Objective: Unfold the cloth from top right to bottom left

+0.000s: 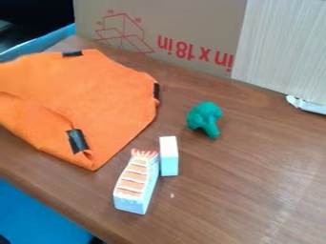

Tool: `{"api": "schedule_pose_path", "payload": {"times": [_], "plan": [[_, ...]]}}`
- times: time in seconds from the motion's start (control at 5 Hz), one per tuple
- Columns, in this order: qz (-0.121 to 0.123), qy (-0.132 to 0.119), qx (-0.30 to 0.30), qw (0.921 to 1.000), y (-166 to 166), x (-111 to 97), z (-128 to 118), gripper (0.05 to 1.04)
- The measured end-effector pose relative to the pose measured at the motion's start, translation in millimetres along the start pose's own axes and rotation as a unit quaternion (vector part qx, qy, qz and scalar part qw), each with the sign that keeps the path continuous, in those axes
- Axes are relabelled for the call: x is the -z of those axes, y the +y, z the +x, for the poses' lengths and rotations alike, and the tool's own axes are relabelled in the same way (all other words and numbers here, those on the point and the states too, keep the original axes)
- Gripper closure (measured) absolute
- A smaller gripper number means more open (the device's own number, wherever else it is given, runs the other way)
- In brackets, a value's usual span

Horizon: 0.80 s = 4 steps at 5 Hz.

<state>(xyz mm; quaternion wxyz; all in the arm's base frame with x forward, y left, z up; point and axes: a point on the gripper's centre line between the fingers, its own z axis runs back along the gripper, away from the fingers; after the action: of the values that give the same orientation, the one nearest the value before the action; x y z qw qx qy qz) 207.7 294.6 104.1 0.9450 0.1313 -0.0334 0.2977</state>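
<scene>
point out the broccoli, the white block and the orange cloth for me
broccoli (205,116), camera view, on its bushy head
white block (168,156), camera view, on its upper face
orange cloth (105,97), camera view, on its flat middle part

- A green toy broccoli (205,117) is set near the middle of the brown tabletop (255,190).
- A toy shrimp sushi (135,181) is placed nearer the front edge, just beside a white block (169,156).
- Red-printed cardboard (185,24) and a wood-grain board (280,43) are stood along the back edge.
</scene>
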Motion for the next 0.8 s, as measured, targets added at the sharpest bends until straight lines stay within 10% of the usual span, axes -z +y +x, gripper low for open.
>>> {"api": "schedule_pose_path", "payload": {"times": [0.4,0.8], "plan": [[0.069,0.005,0.008,0.9975,14,37,-4,0.579],[0.078,0.004,0.002,0.9969,14,49,-3,0.089]]}}
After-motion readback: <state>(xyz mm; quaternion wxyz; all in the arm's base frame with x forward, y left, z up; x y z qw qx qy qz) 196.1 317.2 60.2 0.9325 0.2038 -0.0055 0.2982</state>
